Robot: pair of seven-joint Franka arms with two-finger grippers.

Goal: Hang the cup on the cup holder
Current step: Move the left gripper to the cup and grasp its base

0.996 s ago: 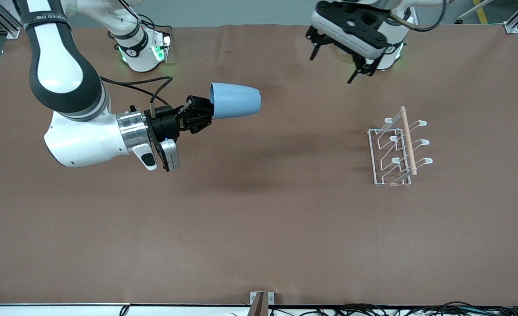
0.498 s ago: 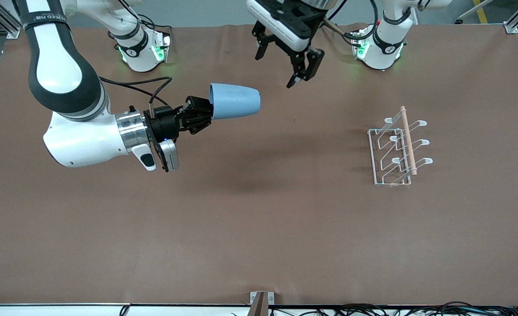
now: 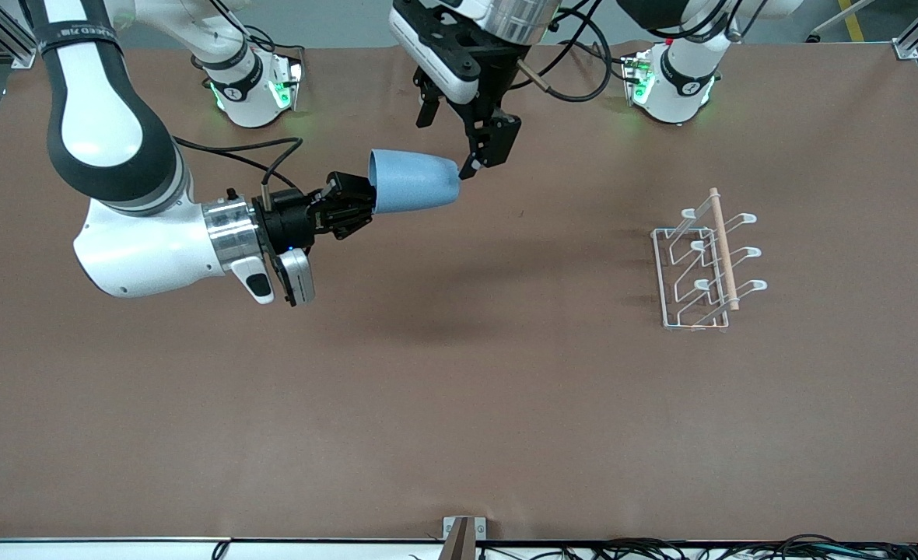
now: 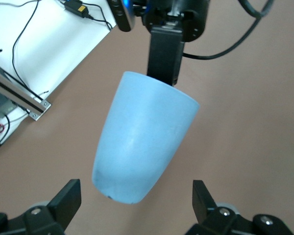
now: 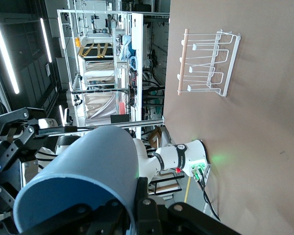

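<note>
The light-blue cup [image 3: 415, 181] hangs on its side above the table, base toward the left arm's end. My right gripper [image 3: 358, 206] is shut on its rim, one finger inside and one outside [image 5: 137, 196]. My left gripper [image 3: 445, 148] is open at the cup's base end. In the left wrist view its fingertips [image 4: 71, 193] flank the cup [image 4: 144, 142] without touching it. The white wire cup holder [image 3: 704, 260] with a wooden rod stands on the table toward the left arm's end, also seen in the right wrist view [image 5: 206, 63].
Brown mat [image 3: 459, 404] covers the table. The two arm bases [image 3: 253, 85] stand along the table's edge farthest from the front camera. A small bracket [image 3: 463, 533] sits at the nearest edge.
The left arm has swung from above its base over to the cup, bringing its open jaws to the cup's base. The right arm and cup have barely moved.
</note>
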